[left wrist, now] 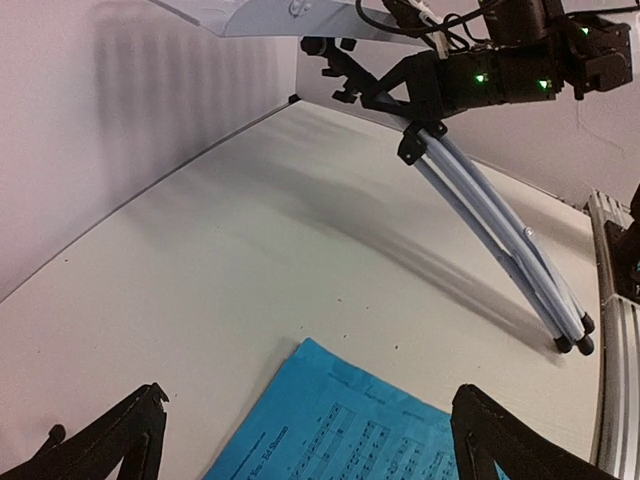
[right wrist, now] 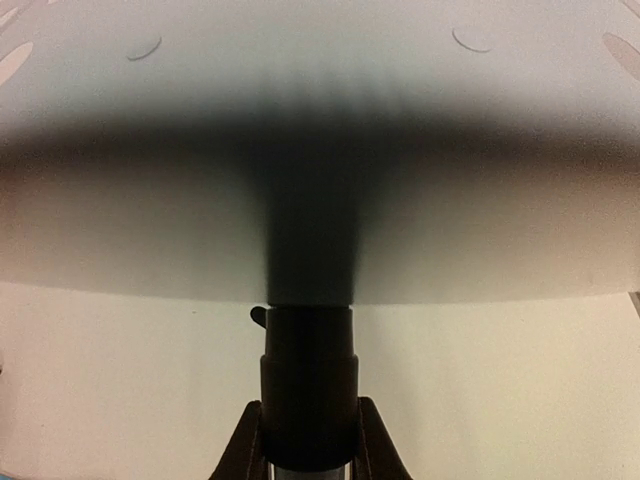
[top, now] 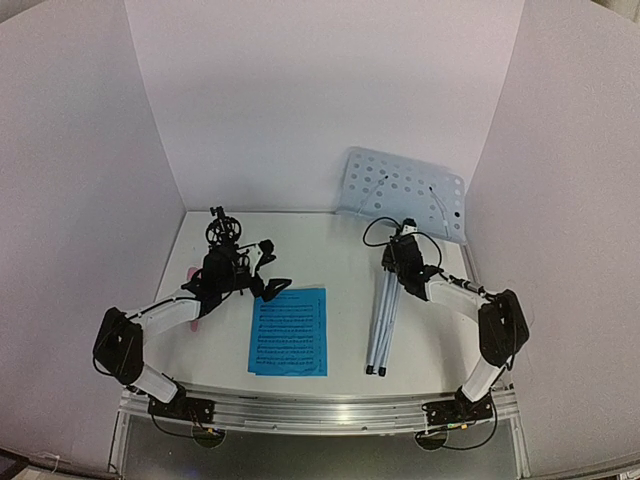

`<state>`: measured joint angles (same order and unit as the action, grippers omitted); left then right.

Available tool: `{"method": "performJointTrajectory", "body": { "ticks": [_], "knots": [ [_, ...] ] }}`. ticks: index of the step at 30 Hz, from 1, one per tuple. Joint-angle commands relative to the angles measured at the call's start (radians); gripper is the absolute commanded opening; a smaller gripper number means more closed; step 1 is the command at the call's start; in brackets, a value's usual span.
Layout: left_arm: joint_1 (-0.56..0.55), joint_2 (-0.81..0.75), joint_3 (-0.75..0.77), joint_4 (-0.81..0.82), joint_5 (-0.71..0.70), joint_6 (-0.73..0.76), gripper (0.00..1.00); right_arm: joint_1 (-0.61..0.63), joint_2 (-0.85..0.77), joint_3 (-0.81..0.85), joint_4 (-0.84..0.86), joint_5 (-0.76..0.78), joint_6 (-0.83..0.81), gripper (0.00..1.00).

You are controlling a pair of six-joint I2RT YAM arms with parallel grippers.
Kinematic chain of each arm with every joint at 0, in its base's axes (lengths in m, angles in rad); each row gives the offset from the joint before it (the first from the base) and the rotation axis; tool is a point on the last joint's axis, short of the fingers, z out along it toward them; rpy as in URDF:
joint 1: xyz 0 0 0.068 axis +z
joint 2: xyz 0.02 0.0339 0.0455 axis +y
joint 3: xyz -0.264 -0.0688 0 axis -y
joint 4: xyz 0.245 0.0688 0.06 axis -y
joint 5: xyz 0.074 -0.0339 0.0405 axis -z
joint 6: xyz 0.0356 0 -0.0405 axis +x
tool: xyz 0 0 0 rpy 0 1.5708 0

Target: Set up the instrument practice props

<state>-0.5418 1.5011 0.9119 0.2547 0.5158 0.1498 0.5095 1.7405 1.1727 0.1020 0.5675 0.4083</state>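
music stand (top: 405,190), upper right: pale-blue perforated panel, smooth, slight sheen. Its legs (left wrist: 505,240): silvery metal tube, satin, with black matt end caps. Sheet music (top: 290,330): blue paper, matt. My left fingers (left wrist: 110,440): matt black plastic. Table (left wrist: 250,230): white, smooth, lightly speckled.

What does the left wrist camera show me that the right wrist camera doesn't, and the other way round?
Only the left wrist: the blue sheet music on the table, the folded silver legs of the music stand slanting down to the table, and the open left gripper. Only the right wrist: the right gripper closed on the stand's black post, seen close up. Both: the stand's pale perforated desk.
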Motion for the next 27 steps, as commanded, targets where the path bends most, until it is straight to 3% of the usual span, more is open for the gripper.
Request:
{"method": "performJointTrajectory", "body": {
  "ticks": [1, 6, 9, 12, 16, 21, 27],
  "knots": [
    [-0.055, 0.085, 0.175, -0.04, 0.043, -0.094, 0.98, 0.034, -0.113, 0.149, 0.505, 0.103, -0.203, 0.0],
    [-0.119, 0.289, 0.426, -0.08, 0.004, -0.217, 0.87, 0.048, -0.101, 0.146, 0.704, 0.096, -0.296, 0.0],
    [-0.136, 0.391, 0.498, 0.031, 0.045, -0.282, 0.86, 0.048, -0.079, 0.15, 0.806, 0.086, -0.337, 0.0],
    [-0.182, 0.447, 0.553, 0.083, 0.05, -0.184, 0.88, 0.049, -0.062, 0.184, 0.858, 0.062, -0.354, 0.0],
    [-0.2, 0.551, 0.677, 0.1, 0.053, -0.208, 0.91, 0.049, -0.039, 0.226, 0.967, 0.023, -0.402, 0.0],
    [-0.239, 0.633, 0.779, 0.085, 0.066, -0.104, 0.97, 0.049, 0.031, 0.298, 1.105, -0.054, -0.509, 0.0],
    [-0.247, 0.757, 0.954, 0.083, -0.024, -0.139, 0.97, 0.048, 0.105, 0.351, 1.221, -0.124, -0.57, 0.0]
  ]
}}
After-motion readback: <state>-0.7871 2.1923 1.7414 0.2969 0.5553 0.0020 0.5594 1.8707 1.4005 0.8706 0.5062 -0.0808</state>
